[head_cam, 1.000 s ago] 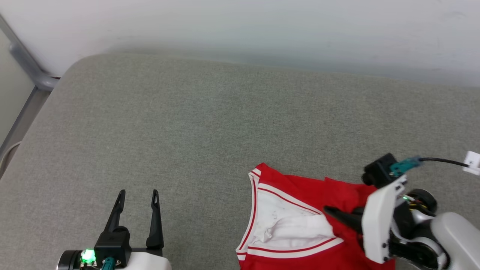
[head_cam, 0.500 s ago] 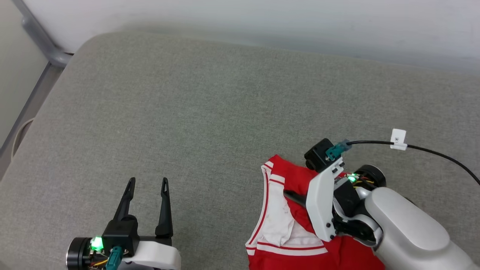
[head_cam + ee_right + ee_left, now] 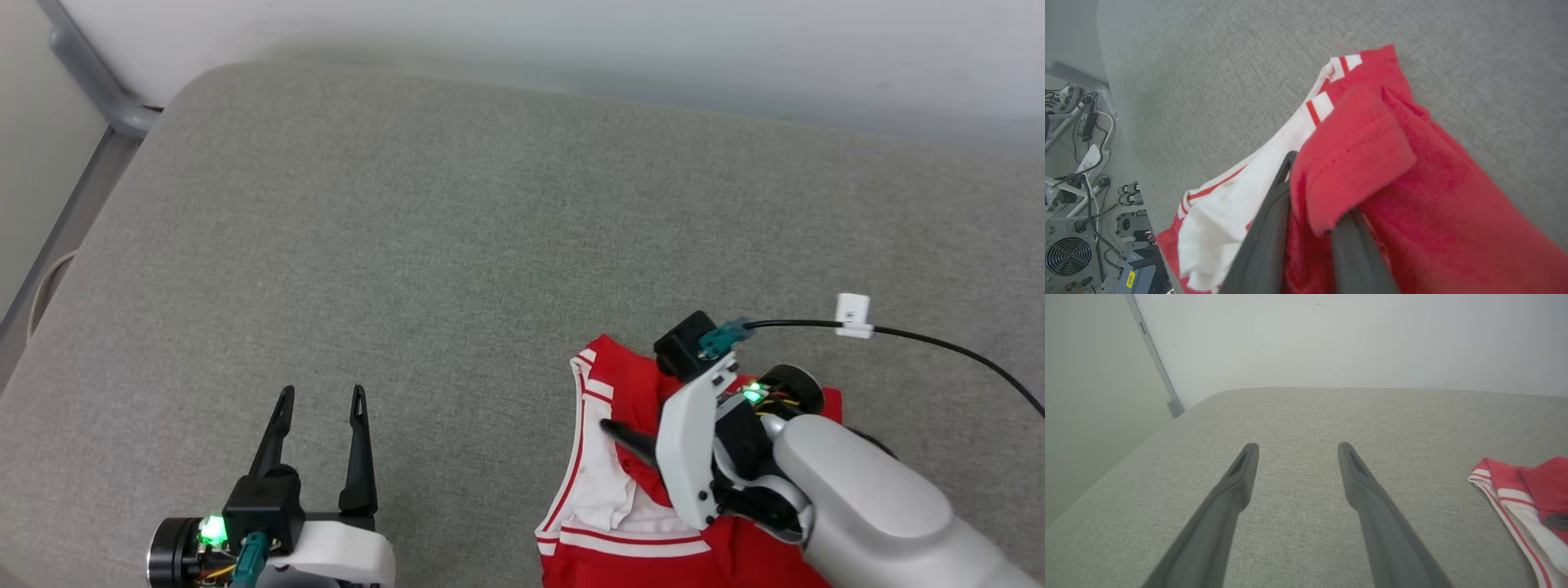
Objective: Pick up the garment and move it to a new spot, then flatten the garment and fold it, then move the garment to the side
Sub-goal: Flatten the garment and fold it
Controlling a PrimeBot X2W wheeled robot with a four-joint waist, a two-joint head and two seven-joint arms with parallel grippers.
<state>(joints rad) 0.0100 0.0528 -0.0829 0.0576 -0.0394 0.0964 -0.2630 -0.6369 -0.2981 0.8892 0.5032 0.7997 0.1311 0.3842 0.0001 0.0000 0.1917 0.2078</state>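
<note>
My left gripper [image 3: 321, 396] hangs low at the left over the grey cushion [image 3: 490, 245], fingers spread wide and empty. My right gripper [image 3: 624, 434] points leftward into the garment [image 3: 600, 490]. A red flap lies over its fingers, and I cannot tell whether they pinch it. The garment lies rumpled at near right, red with a white inside and striped trim.

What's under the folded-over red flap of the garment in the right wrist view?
One dark finger of the right gripper runs under the garment's flap; its tip is covered.
</note>
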